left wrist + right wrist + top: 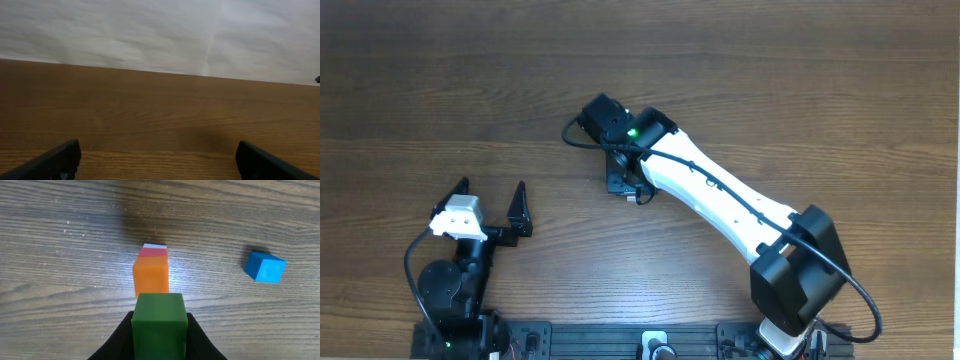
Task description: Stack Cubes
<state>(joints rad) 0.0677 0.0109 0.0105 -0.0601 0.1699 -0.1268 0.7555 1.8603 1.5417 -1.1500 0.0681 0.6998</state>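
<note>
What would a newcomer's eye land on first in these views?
The green cube clamped in the right gripper stands out first, close to an orange cube that sits on a red one near the table's middle. A blue cube lies alone on the wooden table off to one side of them, and the left gripper sits open near its base at the left.
</note>
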